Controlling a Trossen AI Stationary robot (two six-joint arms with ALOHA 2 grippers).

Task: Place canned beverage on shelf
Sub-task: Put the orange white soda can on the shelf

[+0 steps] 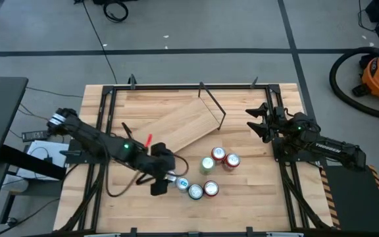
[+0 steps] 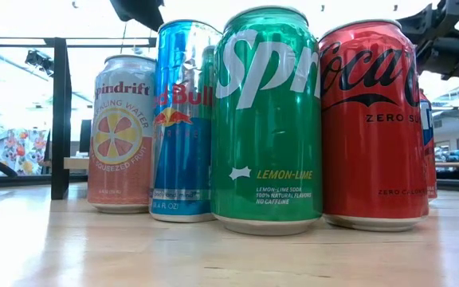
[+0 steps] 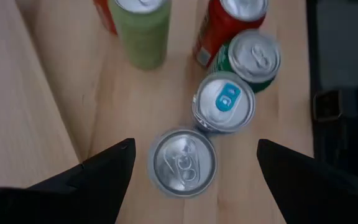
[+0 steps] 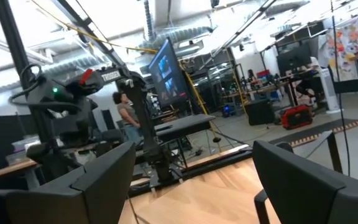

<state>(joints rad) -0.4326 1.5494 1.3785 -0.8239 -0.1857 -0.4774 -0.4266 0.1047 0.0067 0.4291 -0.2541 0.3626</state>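
From above, your left gripper (image 1: 165, 172) hovered over the near-left end of the can cluster, while your right gripper (image 1: 258, 122) waited over the tabletop's right side, well apart from the cans. The light wood plank shelf with thin black rod brackets (image 1: 176, 128) lay tilted across the large black-framed wooden tabletop (image 1: 255, 197), behind the cans.

At table height, you faced a row of upright cans: a pink-and-white Spindrift can (image 2: 123, 133), a slim blue Red Bull can (image 2: 183, 119), a green Sprite can (image 2: 267, 119) and a red Coca-Cola Zero can (image 2: 371, 123).

Through your left wrist camera, the fingers (image 3: 95, 183) stood spread on either side of a silver-topped can (image 3: 183, 163), not touching it; the blue-tabbed can (image 3: 224, 102) stood just beside it.

Through your right wrist camera, the right gripper's fingers (image 4: 92, 177) stood apart, holding nothing, with a person (image 4: 128, 115) standing in the room beyond.
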